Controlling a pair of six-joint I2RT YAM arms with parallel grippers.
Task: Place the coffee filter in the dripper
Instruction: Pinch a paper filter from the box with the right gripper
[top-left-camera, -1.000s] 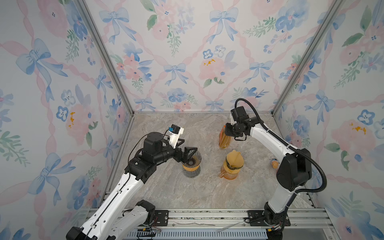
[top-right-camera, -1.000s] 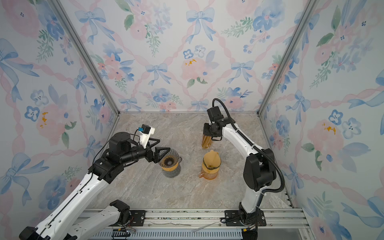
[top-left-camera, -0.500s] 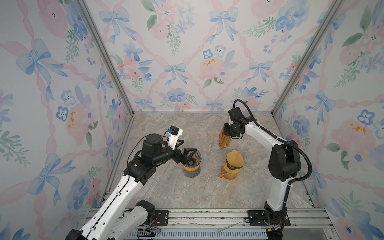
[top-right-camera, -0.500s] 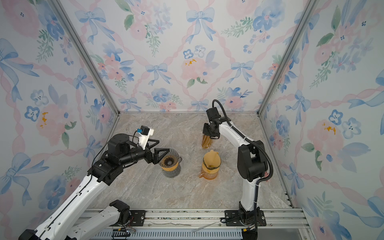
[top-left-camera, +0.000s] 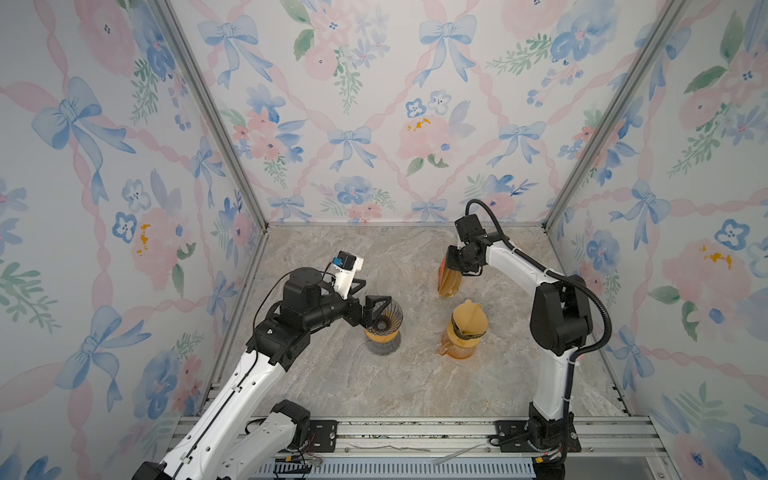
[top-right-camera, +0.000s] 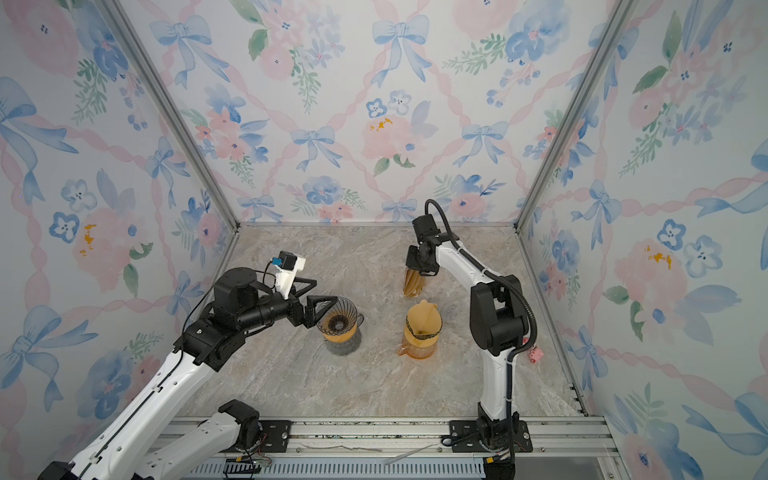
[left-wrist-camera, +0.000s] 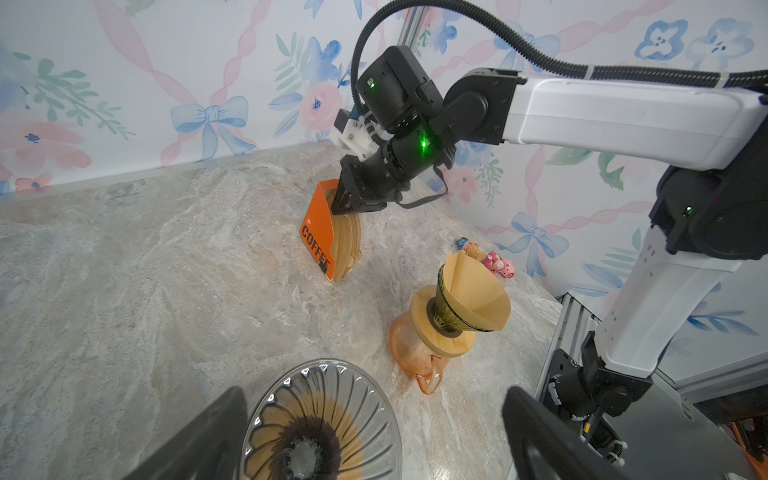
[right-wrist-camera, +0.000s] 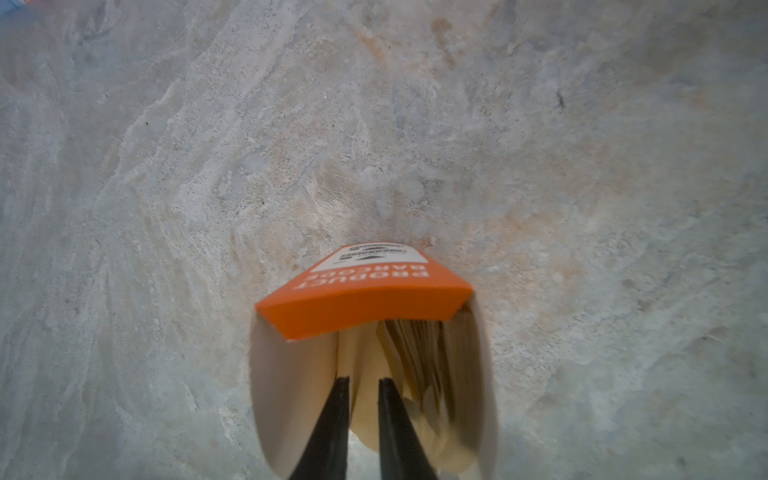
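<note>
The glass dripper (top-left-camera: 384, 322) (top-right-camera: 337, 322) stands on its orange base left of the middle. My left gripper (top-left-camera: 368, 309) (top-right-camera: 318, 301) (left-wrist-camera: 370, 432) is open above it; the dripper (left-wrist-camera: 320, 419) sits close to one finger. Farther back on the right stands an orange box (top-left-camera: 445, 266) (top-right-camera: 409, 286) (left-wrist-camera: 318, 237) holding tan coffee filters (left-wrist-camera: 347, 245). My right gripper (top-left-camera: 454, 272) (top-right-camera: 417, 274) (left-wrist-camera: 345, 210) (right-wrist-camera: 364, 380) reaches down into it. Its jaws stand a narrow gap apart with a coffee filter (right-wrist-camera: 364, 405) between the tips; whether they pinch it is unclear.
An orange glass carafe (top-left-camera: 459, 349) (top-right-camera: 419, 349) (left-wrist-camera: 415, 353) with a second dripper and a filter in it stands right of the middle, in front of the box. A small pink toy (top-right-camera: 534, 353) (left-wrist-camera: 496, 264) lies by the right wall. Walls close in three sides.
My right gripper's jaws have narrowed inside the filter box, and that arm's elbow has shifted slightly left. The left arm and the dripper have stayed put.
</note>
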